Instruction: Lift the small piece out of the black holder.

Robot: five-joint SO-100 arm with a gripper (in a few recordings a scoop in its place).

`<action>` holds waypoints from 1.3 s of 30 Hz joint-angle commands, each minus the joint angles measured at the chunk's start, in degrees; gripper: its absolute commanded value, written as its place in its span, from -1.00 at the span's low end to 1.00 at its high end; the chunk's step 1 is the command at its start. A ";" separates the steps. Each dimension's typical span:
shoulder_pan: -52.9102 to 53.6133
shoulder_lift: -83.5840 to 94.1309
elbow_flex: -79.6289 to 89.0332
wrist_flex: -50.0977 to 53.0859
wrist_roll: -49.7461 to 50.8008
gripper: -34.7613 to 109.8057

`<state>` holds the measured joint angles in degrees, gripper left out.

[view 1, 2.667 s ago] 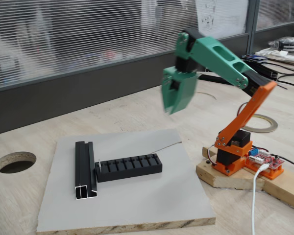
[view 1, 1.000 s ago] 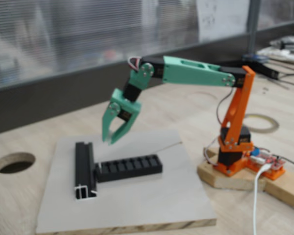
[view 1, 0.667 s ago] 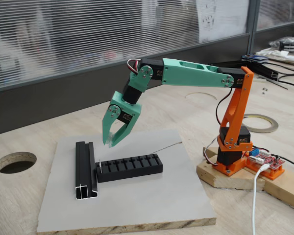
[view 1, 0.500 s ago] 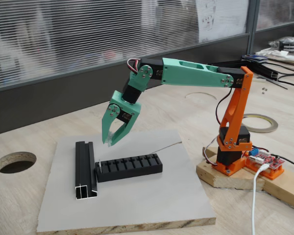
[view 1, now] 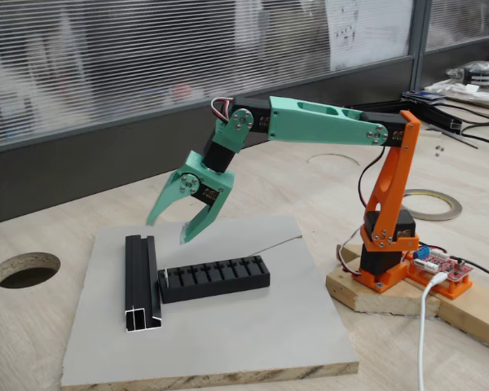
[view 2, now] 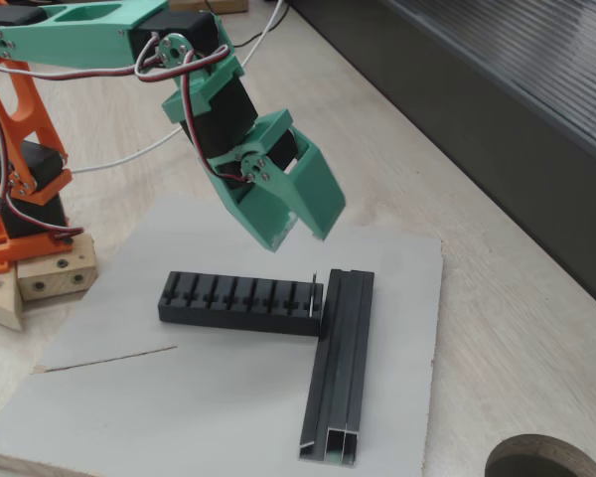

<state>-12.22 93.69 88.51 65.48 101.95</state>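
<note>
Even soft daylight – sharp focus, faint shadows, no glare

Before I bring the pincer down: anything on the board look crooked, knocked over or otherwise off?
Nothing stands out. The black holder lies flat on the grey board, its end against the black channel rail. The small piece stands upright in the slot nearest the rail. The pincer hangs open above that end, touching nothing.

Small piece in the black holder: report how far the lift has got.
Done: the end effector hangs open above the black holder, over its end nearest the black rail.
In hand: nothing. The small piece stands in the holder's end slot, next to the rail, with neither finger touching it.
Left: descend over that slot, close on the piece, lift it out.
</note>
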 commanded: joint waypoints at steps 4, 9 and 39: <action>-0.44 1.41 0.44 0.97 0.44 0.31; -0.44 1.23 0.53 1.05 0.44 0.31; -1.23 -9.67 -0.62 7.03 -10.46 0.31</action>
<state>-12.48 83.67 88.68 72.25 91.58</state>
